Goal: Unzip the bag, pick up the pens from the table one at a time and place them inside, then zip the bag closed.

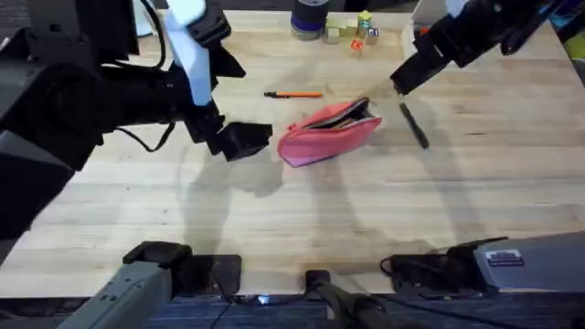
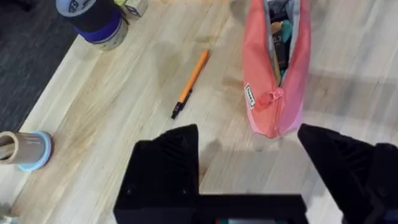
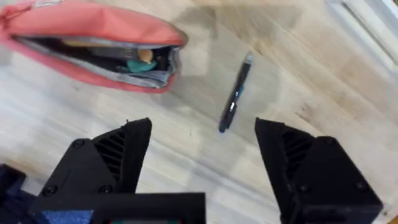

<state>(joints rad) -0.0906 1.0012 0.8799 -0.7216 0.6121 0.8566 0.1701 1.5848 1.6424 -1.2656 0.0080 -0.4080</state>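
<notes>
Mid-tabletop, slightly toward the far edge, the bag (image 1: 329,133) lies already unzipped, mouth gaping, some contents visible inside in both wrist views. Its long axis runs left-right with the right end tipped toward the far edge. It's soft fabric, light and floppy, likely to slide or collapse if pushed, so pin one end before working the zipper pull (image 2: 272,98), which sits at the end nearest the left gripper (image 2: 249,163). Orange pen (image 1: 293,94) lies between the bag and the far edge, parallel to that edge, black tip pointing left. Black pen (image 1: 414,125) lies just right of the bag, axis running far-to-near, slightly skewed. Both pens are slim, rigid, light and prone to roll; best pinched mid-barrel, across the axis. Left gripper is wide open, empty, hovering just left of the bag. Right gripper (image 3: 202,155) is wide open, empty, above the black pen.
</notes>
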